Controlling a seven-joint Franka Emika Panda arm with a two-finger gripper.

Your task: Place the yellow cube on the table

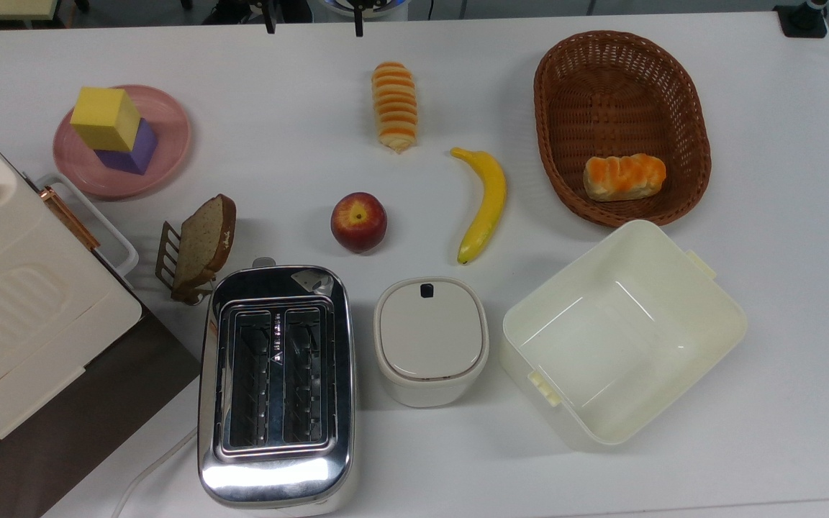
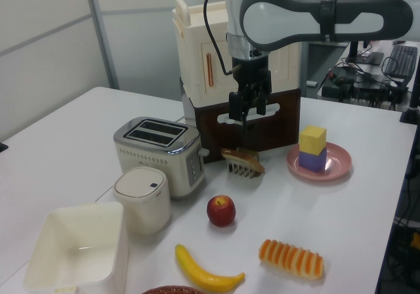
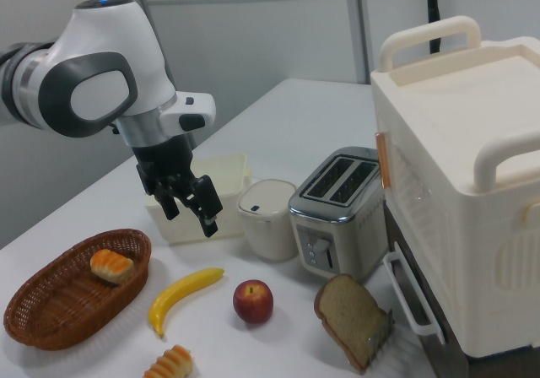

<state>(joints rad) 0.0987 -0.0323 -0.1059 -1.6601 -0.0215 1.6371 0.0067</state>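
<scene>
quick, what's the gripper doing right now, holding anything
Gripper: jaws open, holding nothing, up in the air above the white table. The matte yellow foam cube sits on the purple cube on the round pink plate.

The table is white and rectangular. Directly on it, in the top view, are 1 pink plate at the top view's left, 1 striped bread roll, 1 banana, 1 apple and 1 brown wicker basket at the top view's right. Nearer the bottom edge stand 1 chrome toaster, 1 small white lidded container and 1 open cream box. A small rack with a bread slice stands just beside the toaster.
</scene>
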